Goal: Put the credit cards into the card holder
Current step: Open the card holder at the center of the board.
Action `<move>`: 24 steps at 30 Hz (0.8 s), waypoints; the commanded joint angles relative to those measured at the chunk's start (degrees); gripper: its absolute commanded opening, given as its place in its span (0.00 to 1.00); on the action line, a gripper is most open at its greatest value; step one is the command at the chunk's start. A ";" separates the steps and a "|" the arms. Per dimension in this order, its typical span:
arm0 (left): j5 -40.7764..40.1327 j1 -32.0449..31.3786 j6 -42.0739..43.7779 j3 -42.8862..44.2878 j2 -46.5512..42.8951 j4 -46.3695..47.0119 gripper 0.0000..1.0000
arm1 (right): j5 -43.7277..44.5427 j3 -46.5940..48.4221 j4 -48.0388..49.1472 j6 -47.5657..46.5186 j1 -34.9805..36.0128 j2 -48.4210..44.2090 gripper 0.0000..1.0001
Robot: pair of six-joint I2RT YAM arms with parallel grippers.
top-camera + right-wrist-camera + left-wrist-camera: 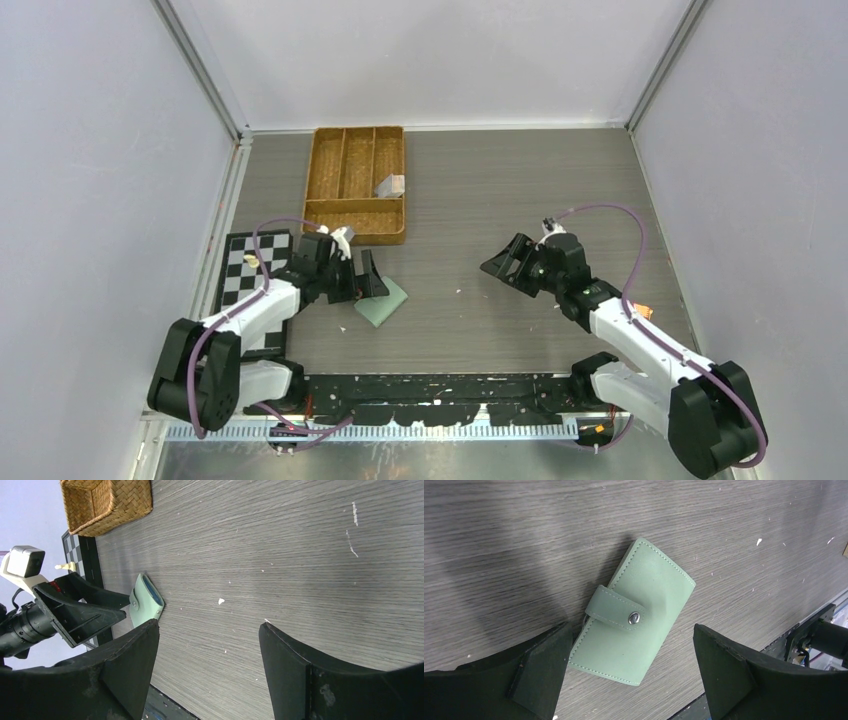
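The sage-green card holder [639, 605] lies folded on the table with its strap snapped shut. It also shows in the top view [384, 302]. My left gripper [633, 642] is open just over it, and its left finger [541, 672] is at the holder's near corner. In the right wrist view the holder [138, 605] shows a blue edge [151, 593] in its open end. A silvery-grey card [390, 186] leans in the woven tray's right compartment. What looks like another card, orange, lies at the right side of the table, partly hidden by my right arm. My right gripper [503, 264] is open and empty over bare table, well right of the holder.
The woven brown divided tray [345, 215] stands at the back left. A chessboard [240, 285] with a small pale piece [250, 259] lies at the left edge, under the left arm. A black rail [440, 390] runs along the near edge.
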 commanded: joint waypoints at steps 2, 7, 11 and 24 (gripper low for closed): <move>1.56 -2.04 0.28 -1.01 0.79 4.19 0.92 | 0.83 0.58 2.73 -0.43 1.23 0.47 0.77; 3.74 -6.46 -3.56 -2.74 2.13 10.17 0.92 | -0.08 1.10 2.74 -1.19 2.08 1.57 0.76; 2.21 -11.75 -4.47 -2.62 3.89 14.72 0.92 | -0.85 1.63 2.74 -2.56 3.28 2.74 0.73; -10.65 -13.17 -8.56 -2.30 -13.55 2.92 0.92 | -10.70 15.16 3.38 -11.80 5.74 22.36 0.50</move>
